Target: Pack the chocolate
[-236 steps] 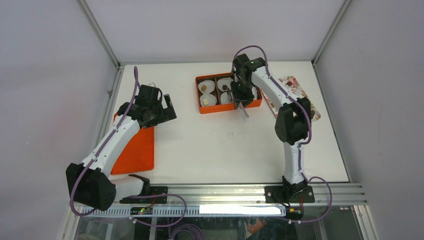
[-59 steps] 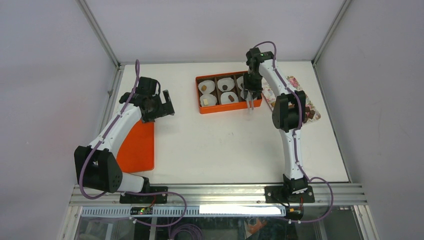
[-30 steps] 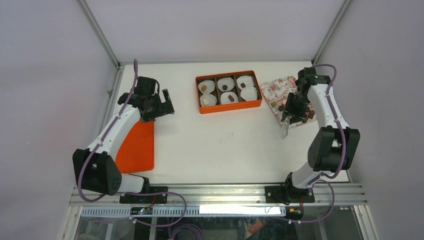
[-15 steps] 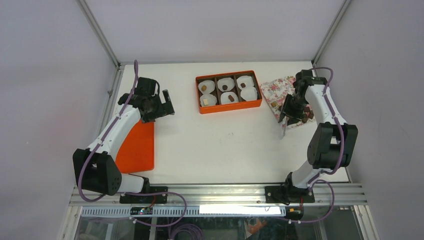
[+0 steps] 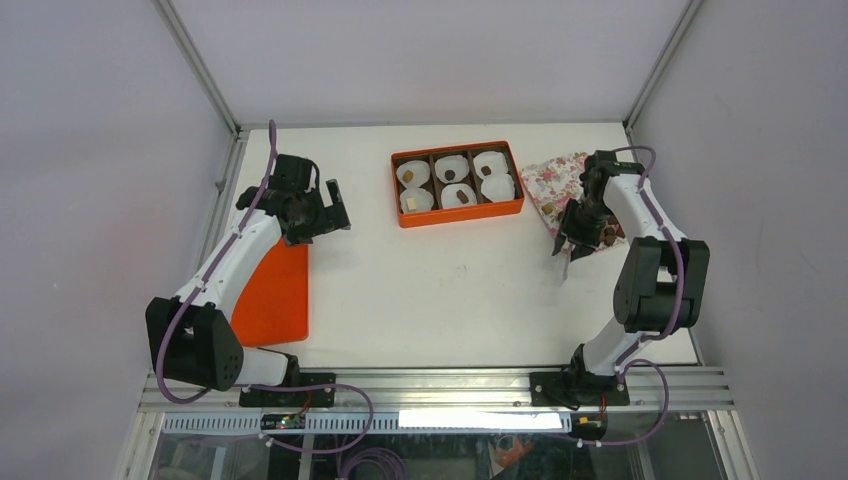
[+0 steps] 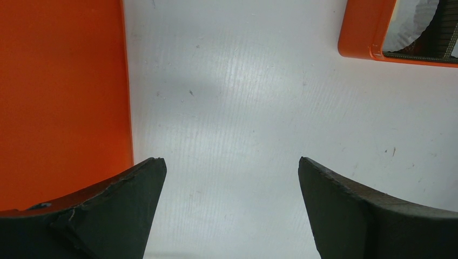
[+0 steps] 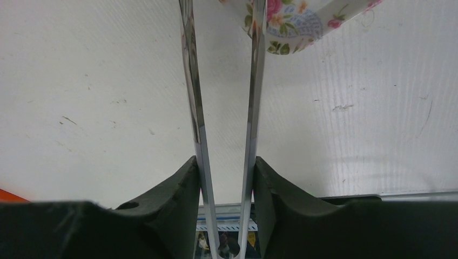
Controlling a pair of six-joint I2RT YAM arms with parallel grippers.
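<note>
Small brown and tan chocolate pieces lie in white paper cups in the orange box, for example one in the back middle cup. More chocolate pieces lie on the floral tray. My right gripper is shut on metal tongs at the tray's near left corner. In the right wrist view the gripper clamps the tongs, whose arms stand apart with nothing between them; their tips are out of frame. My left gripper is open and empty over the table.
An orange lid lies flat at the left under my left arm; it also shows in the left wrist view. The box's corner shows there too. The tray's corner lies just past the tongs. Side walls enclose the table.
My right arm swung from the orange box over to the floral tray with the tongs, then shifted slightly left along the tray's near edge. The left arm stayed nearly still.
</note>
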